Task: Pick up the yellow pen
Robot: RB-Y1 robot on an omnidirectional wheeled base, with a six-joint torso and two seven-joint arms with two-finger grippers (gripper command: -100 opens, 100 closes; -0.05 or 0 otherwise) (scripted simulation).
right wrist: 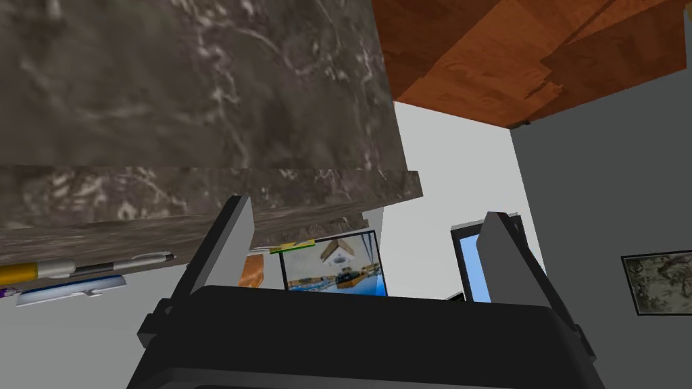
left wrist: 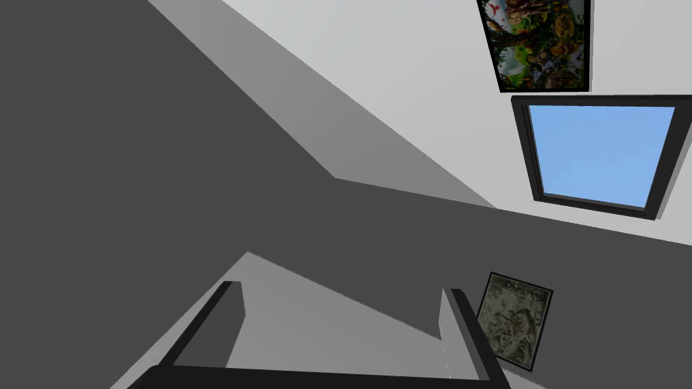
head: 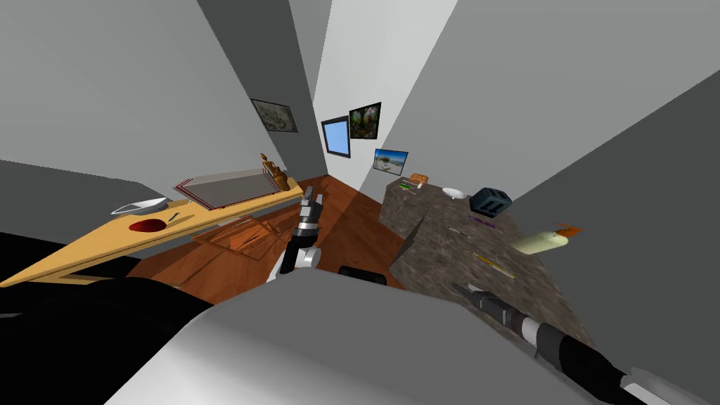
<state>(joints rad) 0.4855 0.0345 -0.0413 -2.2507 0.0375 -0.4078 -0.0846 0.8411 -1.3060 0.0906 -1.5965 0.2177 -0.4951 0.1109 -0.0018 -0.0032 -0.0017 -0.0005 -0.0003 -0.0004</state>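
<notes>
Yellow pen (head: 491, 264) lying flat on dark stone surface (head: 450, 260), toward its near end. Right arm (head: 562, 348) closer, jaws wide, empty; pen off to one side outside them, long axis roughly crosswise. Left arm (head: 302, 235) off surface, jaws wide too.

Even, soft light with no glare paints the walls (head: 105, 84) as flat pale and dark greys, brightest at the head view's upper middle beside the blue window (head: 337, 136). A darker band crosses the wooden floor (head: 330, 239) at centre, and a black area (head: 56, 330) lies lower left. The wide lens splays the walls toward the corners.
</notes>
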